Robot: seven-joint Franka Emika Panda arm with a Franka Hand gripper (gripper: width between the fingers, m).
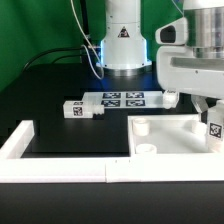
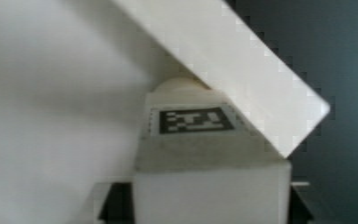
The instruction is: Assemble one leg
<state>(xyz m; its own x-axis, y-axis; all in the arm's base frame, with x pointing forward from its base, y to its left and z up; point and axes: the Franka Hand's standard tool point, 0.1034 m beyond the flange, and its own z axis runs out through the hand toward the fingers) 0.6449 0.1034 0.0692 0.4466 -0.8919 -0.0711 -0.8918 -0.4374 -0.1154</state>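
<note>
My gripper [image 1: 211,112] is at the exterior view's right, over the large flat white panel [image 1: 175,132]. It is shut on a leg [image 1: 214,128], a short white post with a black-and-white tag, held upright with its lower end at the panel's near right corner. In the wrist view the leg [image 2: 197,125] fills the space between my dark fingers [image 2: 119,200], and its far end meets the panel's raised rim [image 2: 229,60]. Whether it is seated in the panel I cannot tell. One more leg lies on the black table at the left.
The marker board [image 1: 122,99] lies in front of the robot base [image 1: 122,45]. A white raised wall [image 1: 55,160] runs along the table's front and left. Round bosses [image 1: 142,127] stand up from the panel's corners.
</note>
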